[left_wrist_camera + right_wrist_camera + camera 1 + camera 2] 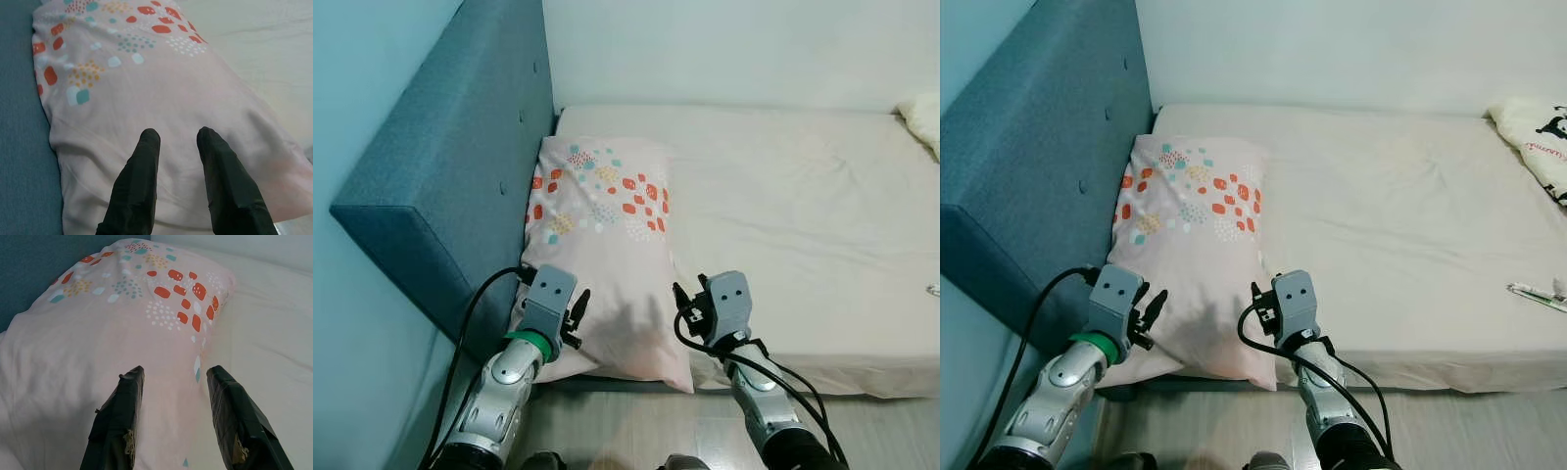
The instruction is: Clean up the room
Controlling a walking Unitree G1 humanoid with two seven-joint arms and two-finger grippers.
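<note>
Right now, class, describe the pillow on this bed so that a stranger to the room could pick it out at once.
Find the blue padded headboard at the left end of the cream mattress. The pillow lies against it, its near corner hanging over the mattress edge, between the left gripper and right gripper. It is pale pink, with red, teal and yellow spots.

My arms are silver metal tubes with dark joints. Left arm (pixel 504 387) has a green ring at the wrist; right arm (pixel 759 392) doesn't. Each wrist carries a grey box with two small dark holes. Black cable loops along each arm. Left gripper (pixel 178 134) and right gripper (pixel 176 372): two long black fingers each.
</note>
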